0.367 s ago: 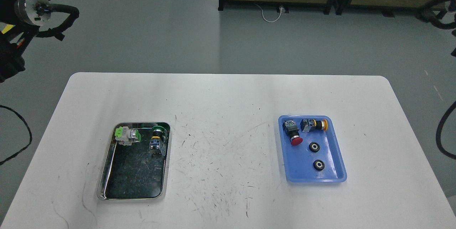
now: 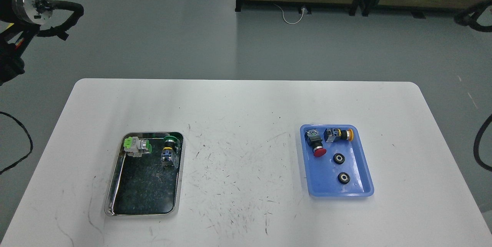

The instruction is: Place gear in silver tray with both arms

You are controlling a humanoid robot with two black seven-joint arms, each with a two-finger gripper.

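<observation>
The silver tray (image 2: 144, 174) lies on the white table (image 2: 246, 105), well apart from both arms. Only part of the left arm (image 2: 29, 3) shows, far beyond the tray; neither gripper is visible, so their jaws cannot be told. The tray holds a light-green switch (image 2: 136, 147) and a green-capped button (image 2: 169, 149). Right of it, the blue tray (image 2: 336, 161) holds a red button (image 2: 316, 144), a yellow-capped switch (image 2: 338, 134) and what look like two black gears (image 2: 339, 158).
</observation>
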